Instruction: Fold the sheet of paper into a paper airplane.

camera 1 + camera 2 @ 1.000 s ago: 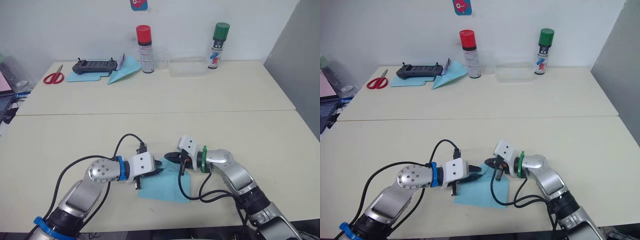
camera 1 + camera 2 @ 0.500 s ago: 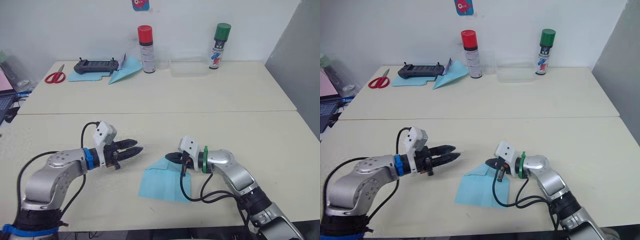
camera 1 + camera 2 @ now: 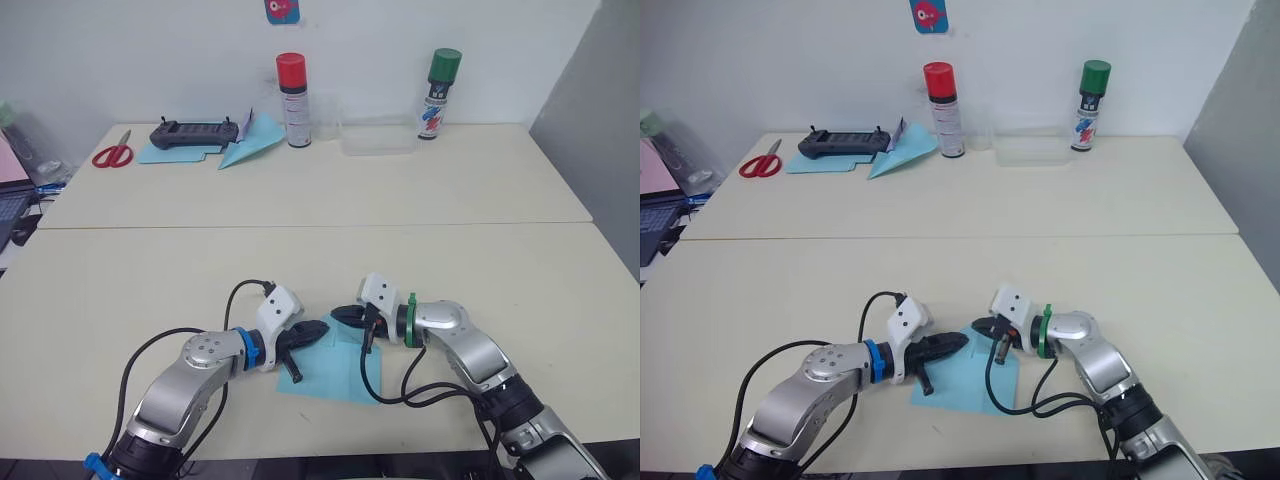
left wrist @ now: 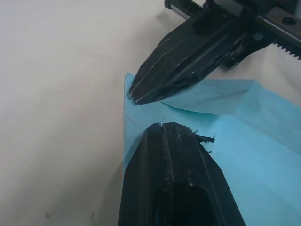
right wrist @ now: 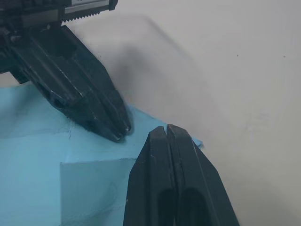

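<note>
Folded corner of the sheet of paper (image 3: 335, 368) under both closed claw tips, contact indiscernible.

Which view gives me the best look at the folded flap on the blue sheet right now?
Right wrist view: the sheet of paper shows its folded flap's edges plainly beside both shut grippers. Left wrist view shows the sheet's corner and the flap. The eye views show the whole sheet, small.

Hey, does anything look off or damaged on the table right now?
Nothing spilled or damaged. The sheet of paper lies slightly askew to the table edge, one corner folded over. Both the left gripper and right gripper are shut, tips on it.
</note>
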